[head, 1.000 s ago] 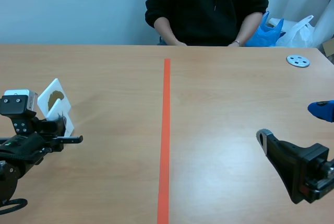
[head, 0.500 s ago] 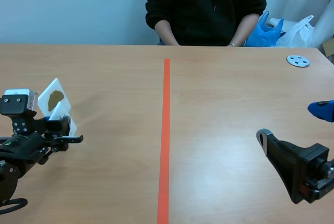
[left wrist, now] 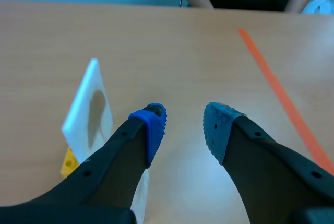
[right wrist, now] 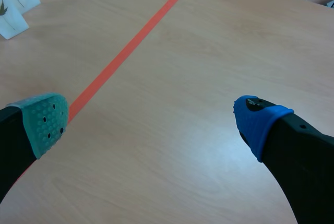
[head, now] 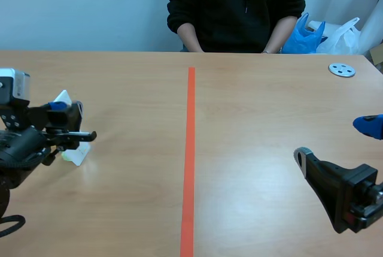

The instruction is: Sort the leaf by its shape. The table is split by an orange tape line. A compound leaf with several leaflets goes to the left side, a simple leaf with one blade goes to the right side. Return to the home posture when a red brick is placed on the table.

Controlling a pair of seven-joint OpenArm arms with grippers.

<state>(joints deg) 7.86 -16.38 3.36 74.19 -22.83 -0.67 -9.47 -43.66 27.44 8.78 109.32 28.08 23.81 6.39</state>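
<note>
While the white card (left wrist: 83, 104) stands up on the tabletop (head: 257, 107), it is well to the left of the orange tape line (head: 190, 149). A brown leaf (left wrist: 97, 115) is on the front of the card. It is too blurry to tell its shape. A small yellow block (left wrist: 68, 162) sits at the foot of the card.

The left gripper (left wrist: 185, 125) is on the same side of the tape line, right next to the card. Its two fingers are spread apart and have nothing in them. The card is not between the fingers. It is beside the finger with the blue pad (left wrist: 155, 125), on the side away from the tape line. Whether that finger touches the card cannot be told.

The right gripper (right wrist: 151, 122) is on the other side of the tape line, low over the tabletop and far from the card. Its fingers are wide apart too, with nothing in them. In the right wrist view the tape line runs close by the finger with the green pad (right wrist: 46, 122).

At the far end of the tape line a person (head: 236, 5) in a black top sits across the tabletop. To the right of the tape line, past the far edge, are a blue bag (head: 302, 35) and a white bag (head: 344, 35). A small round grey disc (head: 342, 69) lies on the tabletop near them.
</note>
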